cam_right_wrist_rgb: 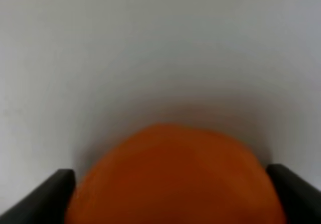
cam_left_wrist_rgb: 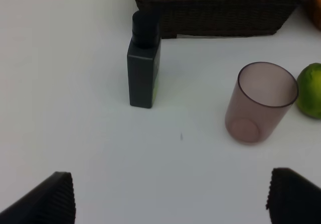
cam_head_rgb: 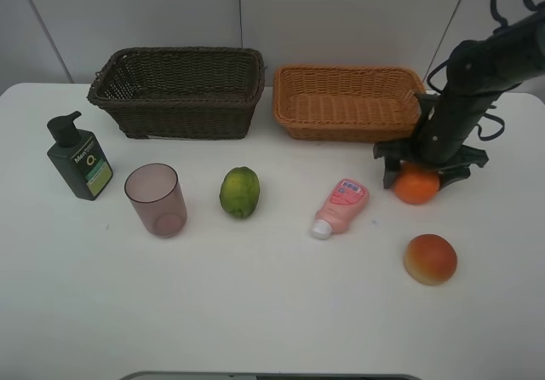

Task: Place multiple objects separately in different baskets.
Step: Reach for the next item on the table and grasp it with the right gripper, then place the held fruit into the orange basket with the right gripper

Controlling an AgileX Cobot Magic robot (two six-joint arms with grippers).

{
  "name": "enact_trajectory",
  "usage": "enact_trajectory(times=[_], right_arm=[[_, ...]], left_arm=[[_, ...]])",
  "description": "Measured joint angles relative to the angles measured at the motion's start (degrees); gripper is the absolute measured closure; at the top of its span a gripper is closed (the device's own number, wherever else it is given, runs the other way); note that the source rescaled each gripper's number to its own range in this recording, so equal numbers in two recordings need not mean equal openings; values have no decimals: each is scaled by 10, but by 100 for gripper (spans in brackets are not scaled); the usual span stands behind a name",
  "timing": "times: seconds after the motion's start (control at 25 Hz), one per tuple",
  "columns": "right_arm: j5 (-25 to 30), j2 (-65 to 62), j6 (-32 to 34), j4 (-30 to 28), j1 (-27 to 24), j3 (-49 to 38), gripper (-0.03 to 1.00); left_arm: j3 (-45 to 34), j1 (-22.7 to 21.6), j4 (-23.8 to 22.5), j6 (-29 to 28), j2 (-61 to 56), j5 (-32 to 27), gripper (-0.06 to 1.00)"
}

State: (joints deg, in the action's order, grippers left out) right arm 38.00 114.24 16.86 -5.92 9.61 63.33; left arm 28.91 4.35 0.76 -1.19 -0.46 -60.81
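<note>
My right gripper (cam_head_rgb: 420,170) is down over the orange (cam_head_rgb: 415,187), near the tan basket (cam_head_rgb: 341,129). In the right wrist view its fingers (cam_right_wrist_rgb: 55,194) press against both sides of the orange (cam_right_wrist_rgb: 175,179), which rests on the table. The left gripper (cam_left_wrist_rgb: 170,199) hangs open above bare table, short of the dark green pump bottle (cam_left_wrist_rgb: 144,68) and mauve cup (cam_left_wrist_rgb: 258,103). Along the table lie the bottle (cam_head_rgb: 81,163), cup (cam_head_rgb: 156,199), lime (cam_head_rgb: 239,192), pink tube (cam_head_rgb: 341,205) and a red-orange fruit (cam_head_rgb: 430,259). The dark brown basket (cam_head_rgb: 179,116) stands behind.
Both baskets sit side by side at the back of the white table (cam_head_rgb: 272,312), and nothing lies in either. The left arm does not show in the high view. The lime (cam_left_wrist_rgb: 311,91) and dark basket (cam_left_wrist_rgb: 215,18) edge the left wrist view.
</note>
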Motion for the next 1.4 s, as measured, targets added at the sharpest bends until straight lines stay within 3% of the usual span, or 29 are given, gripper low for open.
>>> enact_trajectory(times=[0.04,0.76,0.96,1.08,1.4], right_arm=[[0,1,4,-1,0,0,48],[2,1,9,-2,0,0,48],[19,-21,-22,-7,8,0,48],[60,-48,-47,-7,14,18,48],[265,-57,-134,-5,44,175,48]], left_arm=[[0,0,0,0,0,0,-6],[0,0,0,0,0,0,-6],[0,0,0,0,0,0,-6],[0,0,0,0,0,0,-6],[0,0,-1,0,0,0,-6]])
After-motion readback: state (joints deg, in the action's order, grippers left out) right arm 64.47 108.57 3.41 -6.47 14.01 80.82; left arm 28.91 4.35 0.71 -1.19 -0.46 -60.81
